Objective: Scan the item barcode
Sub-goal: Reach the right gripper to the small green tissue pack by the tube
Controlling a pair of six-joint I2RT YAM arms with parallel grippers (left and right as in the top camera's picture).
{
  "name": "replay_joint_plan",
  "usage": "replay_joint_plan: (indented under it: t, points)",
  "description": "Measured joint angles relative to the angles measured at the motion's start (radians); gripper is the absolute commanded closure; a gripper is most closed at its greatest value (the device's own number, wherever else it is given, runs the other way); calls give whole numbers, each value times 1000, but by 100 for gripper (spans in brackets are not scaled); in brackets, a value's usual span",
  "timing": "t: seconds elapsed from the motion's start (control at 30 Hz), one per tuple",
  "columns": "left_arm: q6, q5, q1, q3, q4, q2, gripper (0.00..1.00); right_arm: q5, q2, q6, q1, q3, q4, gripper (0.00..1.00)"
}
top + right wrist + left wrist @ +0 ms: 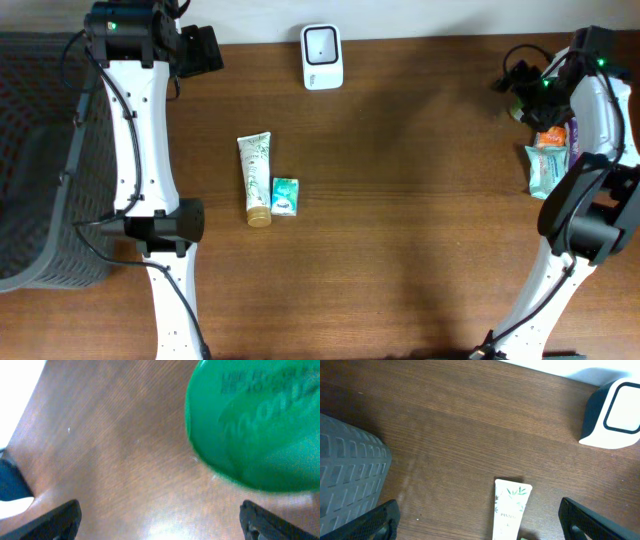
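tube: brand "PANTENE" in dark capitals, 6 o'clock in left wrist view | green lid: raised lettering and digits, 1 o'clock in right wrist view, too blurred to read | overhead: nothing legible

Overhead view is evenly lit, pretty sharp. Right wrist view: green lid is badly blurred, glare is seen on the table bottom centre.
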Motion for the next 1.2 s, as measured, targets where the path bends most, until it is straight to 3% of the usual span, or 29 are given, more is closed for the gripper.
replay_joint_plan:
  t: [0.13, 0.23, 0.43, 0.57, 0.67, 0.7, 0.77, 0.83, 0.87, 1.1, 1.2]
  points:
    - [0, 0, 0, 0, 0, 0, 1, -221, -40, -85, 53, 66, -190, 1]
    - [0, 0, 0, 0, 0, 0, 1, -297, -42, -161, 217, 71, -285, 6]
    - [0, 0, 0, 0, 0, 0, 1, -55, -43, -195, 691, 71, -310, 1]
    - [0, 0, 0, 0, 0, 0, 1, -8, -35, -195, 866, 71, -271, 1]
    - [0, 0, 0, 0, 0, 0, 1, -4, -26, -183, 903, 71, -284, 1]
    - [0, 0, 0, 0, 0, 0, 1, 4, -26, -182, 909, 67, -284, 4]
    - [0, 0, 0, 0, 0, 0, 1, 15, -23, -152, 916, 12, -274, 28]
    - [0, 0, 0, 0, 0, 0, 1, 14, -16, -120, 920, -60, -234, 32]
    - [0, 0, 0, 0, 0, 0, 1, 1, -15, -115, 920, -97, -192, 38]
    - [0, 0, 0, 0, 0, 0, 1, -192, -13, -63, 920, -268, 48, 47]
    - [0, 0, 0, 0, 0, 0, 1, -242, -15, -24, 907, -337, 130, 59]
